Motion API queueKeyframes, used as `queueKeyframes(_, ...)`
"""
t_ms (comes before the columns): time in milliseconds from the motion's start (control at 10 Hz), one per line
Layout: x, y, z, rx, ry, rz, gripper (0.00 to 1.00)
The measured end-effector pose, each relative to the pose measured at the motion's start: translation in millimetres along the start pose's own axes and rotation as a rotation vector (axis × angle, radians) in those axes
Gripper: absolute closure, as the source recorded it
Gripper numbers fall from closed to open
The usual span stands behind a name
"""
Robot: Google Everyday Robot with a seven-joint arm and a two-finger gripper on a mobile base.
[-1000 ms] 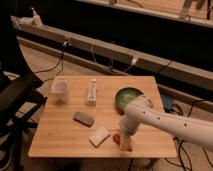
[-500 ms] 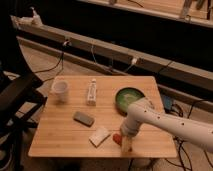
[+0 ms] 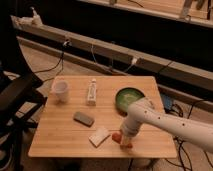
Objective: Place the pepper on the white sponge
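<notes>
red pepper [image 3: 117, 137] under the pincer [image 3: 124, 141] has edged closer to the white sponge [image 3: 99, 136]; grip state unclear.

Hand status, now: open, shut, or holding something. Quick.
Hand: down at the table's front edge beside the white sponge, at the pepper. Cannot be told whether it grips it.

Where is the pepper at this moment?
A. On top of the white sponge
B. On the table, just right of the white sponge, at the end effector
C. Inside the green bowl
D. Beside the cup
B: the pepper lies right of the white sponge, under the end effector.
</notes>
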Motion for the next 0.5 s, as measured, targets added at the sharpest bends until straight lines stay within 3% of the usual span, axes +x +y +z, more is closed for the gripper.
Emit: queueKeyframes(500, 0.5, 2.0, -1.0, -0.005, 0.001, -0.003, 0.99)
